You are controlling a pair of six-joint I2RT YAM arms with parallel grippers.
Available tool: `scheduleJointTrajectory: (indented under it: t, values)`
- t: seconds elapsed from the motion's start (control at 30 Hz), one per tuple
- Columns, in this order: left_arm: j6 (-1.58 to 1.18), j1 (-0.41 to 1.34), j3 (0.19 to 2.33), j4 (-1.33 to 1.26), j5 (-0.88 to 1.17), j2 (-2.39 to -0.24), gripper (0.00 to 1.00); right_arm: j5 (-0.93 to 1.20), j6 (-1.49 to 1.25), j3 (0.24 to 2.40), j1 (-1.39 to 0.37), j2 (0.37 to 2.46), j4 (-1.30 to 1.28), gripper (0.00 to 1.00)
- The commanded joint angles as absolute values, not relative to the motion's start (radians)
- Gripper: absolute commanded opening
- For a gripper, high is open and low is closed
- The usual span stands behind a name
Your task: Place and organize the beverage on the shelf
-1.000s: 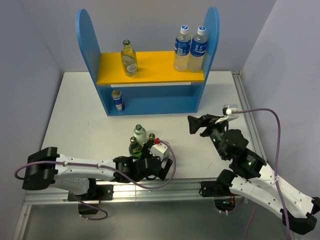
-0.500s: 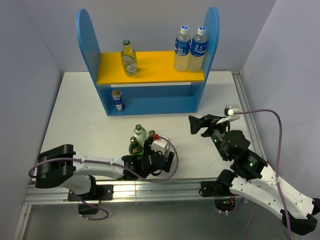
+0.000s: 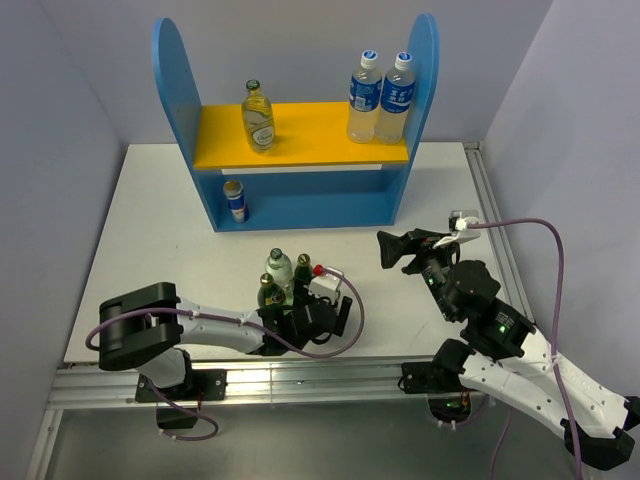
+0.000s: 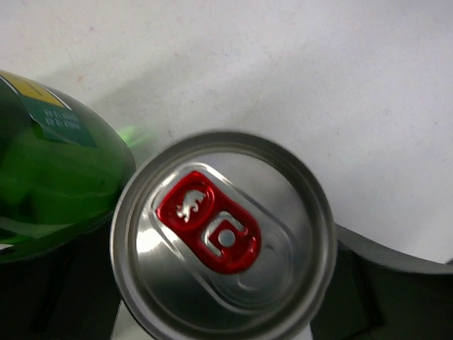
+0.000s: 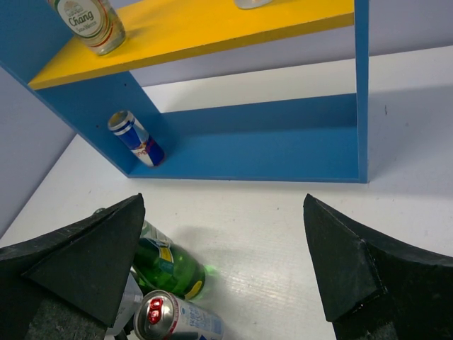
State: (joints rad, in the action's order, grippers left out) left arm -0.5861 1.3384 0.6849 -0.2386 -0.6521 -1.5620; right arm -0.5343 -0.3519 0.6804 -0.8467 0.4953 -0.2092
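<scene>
2 grippers, top: left gripper (image 3: 308, 302) set round can (image 3: 318, 271) by green bottles (image 3: 268, 292), table (image 3: 150, 230) front; right gripper (image 3: 382, 250) spread, nothing held | L wrist: can top seen betw. fingers (image 4: 396, 290), grip can't be told | R wrist: fingers (image 5: 78, 262) held wide apart, shelf (image 5: 212, 28) ahead

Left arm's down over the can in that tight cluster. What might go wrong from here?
1. The can stands close beside a green bottle; a finger of the left gripper could nudge that bottle over on closing or lifting.
2. The clear bottle stands in the same huddle, so one knock may topple several.
3. The pictures do not show a firm grip; the smooth can might slip on lifting.
</scene>
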Motion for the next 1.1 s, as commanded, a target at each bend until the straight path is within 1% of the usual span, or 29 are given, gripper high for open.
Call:
scheduleJointTrajectory:
  t: [0.0, 0.07, 0.1, 0.13, 0.23, 0.27, 0.3, 0.33, 0.37, 0.5, 0.53, 0.6, 0.63, 0.73, 0.77, 0.83, 0.87, 0.93, 1.0, 1.07]
  values:
    - [-0.552, 1.322, 0.718, -0.314, -0.715, -1.569, 0.86, -0.545, -0.356, 0.677, -0.853, 0.5, -0.169, 1.0]
    - [-0.546, 1.321, 0.724, -0.318, -0.724, -1.575, 0.75, -0.543, -0.354, 0.676, -0.851, 0.502, -0.167, 1.0]
    - [-0.551, 1.321, 0.729, -0.314, -0.732, -1.577, 0.66, -0.542, -0.356, 0.676, -0.853, 0.502, -0.167, 1.0]
    - [-0.549, 1.321, 0.729, -0.319, -0.733, -1.578, 0.64, -0.541, -0.356, 0.675, -0.853, 0.502, -0.167, 1.0]
    - [-0.548, 1.321, 0.739, -0.307, -0.733, -1.577, 0.49, -0.538, -0.354, 0.67, -0.853, 0.497, -0.163, 1.0]
    - [-0.545, 1.321, 0.745, -0.301, -0.73, -1.569, 0.38, -0.538, -0.354, 0.67, -0.851, 0.497, -0.164, 1.0]
    - [-0.546, 1.322, 0.753, -0.284, -0.733, -1.563, 0.3, -0.538, -0.354, 0.672, -0.851, 0.497, -0.164, 1.0]
    - [-0.546, 1.324, 0.761, -0.272, -0.732, -1.554, 0.19, -0.54, -0.354, 0.672, -0.853, 0.497, -0.166, 1.0]
    - [-0.545, 1.33, 0.784, -0.234, -0.729, -1.534, 0.0, -0.54, -0.356, 0.673, -0.853, 0.497, -0.166, 1.0]
    - [-0.534, 1.341, 0.894, -0.082, -0.71, -1.474, 0.0, -0.545, -0.354, 0.667, -0.853, 0.489, -0.16, 1.0]
    - [-0.525, 1.342, 0.949, -0.049, -0.665, -1.464, 0.0, -0.545, -0.353, 0.666, -0.851, 0.489, -0.153, 1.0]
    - [-0.485, 1.342, 1.008, 0.035, -0.625, -1.434, 0.0, -0.548, -0.351, 0.661, -0.853, 0.491, -0.147, 1.0]
    - [-0.48, 1.342, 1.07, 0.064, -0.618, -1.428, 0.0, -0.548, -0.35, 0.66, -0.851, 0.494, -0.143, 1.0]
    - [-0.451, 1.342, 1.176, 0.165, -0.652, -1.408, 0.0, -0.549, -0.347, 0.661, -0.853, 0.502, -0.14, 1.0]
    - [-0.433, 1.342, 1.195, 0.182, -0.722, -1.396, 0.0, -0.548, -0.348, 0.661, -0.853, 0.503, -0.138, 1.0]
    - [-0.411, 1.339, 1.233, 0.216, -0.794, -1.385, 0.0, -0.543, -0.345, 0.66, -0.853, 0.503, -0.133, 1.0]
    - [-0.379, 1.324, 1.236, 0.213, -0.857, -1.372, 0.0, -0.542, -0.345, 0.658, -0.851, 0.502, -0.132, 1.0]
    - [-0.358, 1.29, 1.223, 0.192, -0.885, -1.356, 0.0, -0.535, -0.344, 0.657, -0.853, 0.502, -0.127, 1.0]
    - [-0.345, 1.198, 1.206, 0.172, -0.84, -1.321, 0.0, -0.532, -0.344, 0.66, -0.851, 0.505, -0.13, 1.0]
    - [-0.307, 1.093, 1.148, 0.083, -0.789, -1.263, 0.0, -0.526, -0.344, 0.66, -0.851, 0.506, -0.13, 1.0]
